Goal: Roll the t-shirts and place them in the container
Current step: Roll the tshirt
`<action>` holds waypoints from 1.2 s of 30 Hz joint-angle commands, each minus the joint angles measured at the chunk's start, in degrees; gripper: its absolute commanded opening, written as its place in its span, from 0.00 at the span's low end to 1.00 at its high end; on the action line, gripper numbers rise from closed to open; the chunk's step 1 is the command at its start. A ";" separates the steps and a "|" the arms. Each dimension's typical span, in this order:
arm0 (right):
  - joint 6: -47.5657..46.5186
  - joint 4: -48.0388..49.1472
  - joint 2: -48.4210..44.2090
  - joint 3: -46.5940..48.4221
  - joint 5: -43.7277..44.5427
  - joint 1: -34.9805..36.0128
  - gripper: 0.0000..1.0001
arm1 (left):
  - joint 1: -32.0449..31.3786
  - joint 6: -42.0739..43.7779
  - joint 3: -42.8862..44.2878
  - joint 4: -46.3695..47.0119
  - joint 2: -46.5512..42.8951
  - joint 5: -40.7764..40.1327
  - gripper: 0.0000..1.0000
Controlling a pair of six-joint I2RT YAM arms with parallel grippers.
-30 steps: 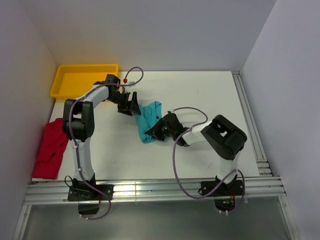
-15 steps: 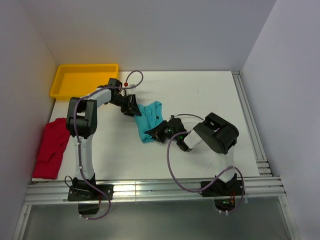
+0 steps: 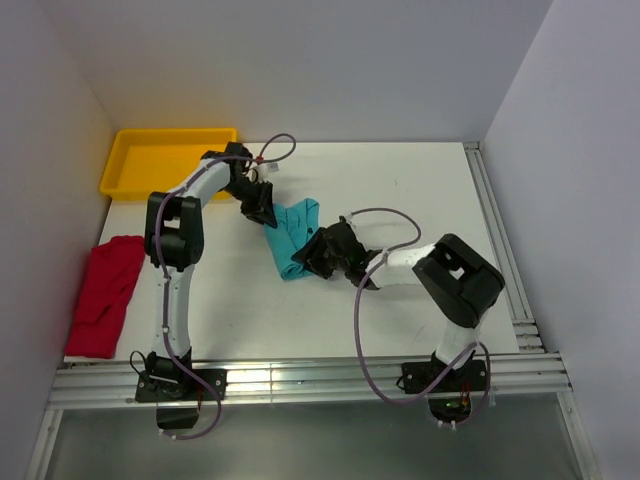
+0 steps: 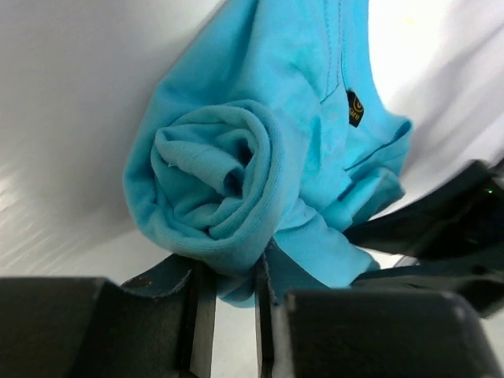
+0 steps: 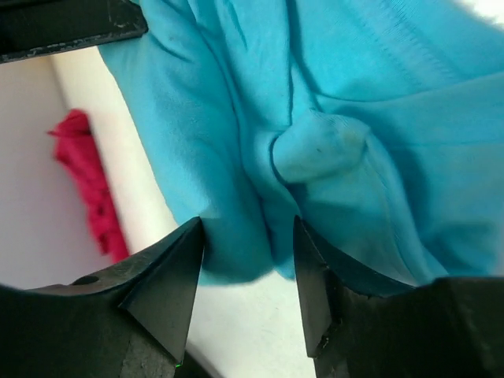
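Item 1, teal t-shirt (image 3: 290, 245): near centre of surface (image 3: 430, 190), bunched into a short roll lying from 12 to 6 o'clock in the top view; spiral end (image 4: 213, 173) loose and open-cored; dark hem label (image 4: 355, 108) on an outer layer, toward 2 o'clock in the left wrist view

Item 2, left jaws: at the 12 o'clock end of the roll, nearly pressed together, pinching only a thin fold of the outermost teal layer beneath the spiral

Item 3, right jaws: at the 4 o'clock side of the roll, spread, teal fabric bulging between them, nothing clamped

Item 4, red t-shirt (image 3: 100, 295): folded flat at 9 o'clock by the surface edge, not yet rolled, well apart from both arms

Item 5, yellow tray (image 3: 160, 160): at 11 o'clock, beyond the left arm

Hazards, as judged:
- Unwinding of the spiral on any lift or pull by the left jaws, hold limited to one outer layer, core unsupported
- Slackening at the 4 o'clock end, no hold there
- Snagging of a loose fold on a right finger during withdrawal, roll dragged askew
- Lopsided, cone-shaped roll from one end tightened and the other free
- Contact between the two wrists, both crowded against one short bundle
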 commanded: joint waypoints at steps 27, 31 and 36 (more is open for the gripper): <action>-30.72 -54.04 14.63 46.95 44.55 22.97 0.64 | -5.97 10.42 9.34 -18.77 2.65 -20.09 0.01; -30.38 -55.79 17.71 48.71 43.93 23.06 0.64 | -6.14 10.51 9.43 -18.86 2.92 -19.74 0.06; -29.85 -53.60 16.49 45.90 43.14 23.06 0.55 | -6.14 10.24 9.95 -18.60 2.92 -19.13 0.11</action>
